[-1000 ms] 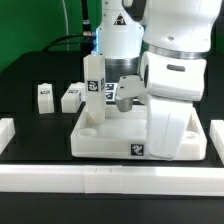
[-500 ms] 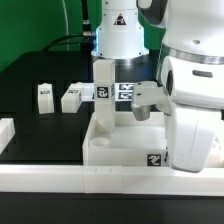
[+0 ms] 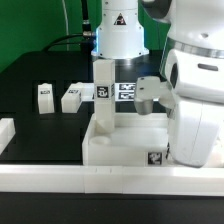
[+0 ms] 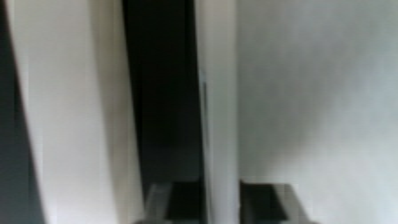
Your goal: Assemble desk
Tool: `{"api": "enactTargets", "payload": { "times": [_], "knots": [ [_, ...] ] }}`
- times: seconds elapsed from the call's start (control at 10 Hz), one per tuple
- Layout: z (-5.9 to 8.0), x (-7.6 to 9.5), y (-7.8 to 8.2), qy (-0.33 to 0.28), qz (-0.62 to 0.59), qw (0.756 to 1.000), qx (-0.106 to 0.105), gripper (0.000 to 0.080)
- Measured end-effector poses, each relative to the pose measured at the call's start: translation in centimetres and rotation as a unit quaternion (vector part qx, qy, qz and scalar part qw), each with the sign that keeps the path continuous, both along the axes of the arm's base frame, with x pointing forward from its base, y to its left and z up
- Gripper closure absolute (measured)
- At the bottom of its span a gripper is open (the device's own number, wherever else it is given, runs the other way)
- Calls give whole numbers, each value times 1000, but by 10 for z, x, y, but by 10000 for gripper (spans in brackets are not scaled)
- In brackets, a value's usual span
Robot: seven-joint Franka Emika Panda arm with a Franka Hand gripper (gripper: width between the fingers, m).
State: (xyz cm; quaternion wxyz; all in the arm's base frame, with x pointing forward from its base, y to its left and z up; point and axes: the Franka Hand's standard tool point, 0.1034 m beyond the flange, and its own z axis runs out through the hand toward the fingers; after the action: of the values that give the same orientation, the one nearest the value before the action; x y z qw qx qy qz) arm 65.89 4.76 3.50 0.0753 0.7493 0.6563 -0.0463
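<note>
The desk panel (image 3: 120, 150), a white tray with a raised rim, lies near the front of the black table. One white tagged leg (image 3: 102, 95) stands upright in its far left corner. Two loose tagged legs (image 3: 44, 95) (image 3: 72, 97) lie to the exterior view's left of it. In the exterior view the arm's bulky white wrist (image 3: 195, 100) hides the gripper at the panel's right side. In the wrist view my gripper (image 4: 217, 205) straddles the panel's thin rim (image 4: 217, 100), with one dark finger (image 4: 173, 205) on each side. That view is blurred, so whether they press the rim is unclear.
A long white border rail (image 3: 100, 178) runs along the table's front edge, and another (image 3: 5, 130) stands at the exterior view's left. The arm's white base (image 3: 118, 40) rises behind the panel. A further tagged white piece (image 3: 125, 92) lies just behind the panel.
The panel, with its upright leg, has slid toward the exterior view's right and a little forward, and the arm has shifted right with it. The two loose legs have not moved.
</note>
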Motion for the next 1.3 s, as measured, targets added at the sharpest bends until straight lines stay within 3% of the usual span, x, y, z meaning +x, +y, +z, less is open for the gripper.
{"api": "enactTargets", "payload": {
  "times": [0.1,0.2,0.4,0.6,0.7,1.2,1.3],
  "knots": [
    [7,2,0,-3,-3,1000,0,646],
    [13,3,-2,-2,-6,1000,0,462],
    [31,6,-7,-4,-12,1000,-2,191],
    [43,10,-20,-10,-20,1000,-4,162],
    [43,10,-27,-11,-27,1000,-5,152],
    [40,9,-28,-12,-43,999,-5,151],
    [39,6,-42,-11,-67,998,-3,151]
  ]
}}
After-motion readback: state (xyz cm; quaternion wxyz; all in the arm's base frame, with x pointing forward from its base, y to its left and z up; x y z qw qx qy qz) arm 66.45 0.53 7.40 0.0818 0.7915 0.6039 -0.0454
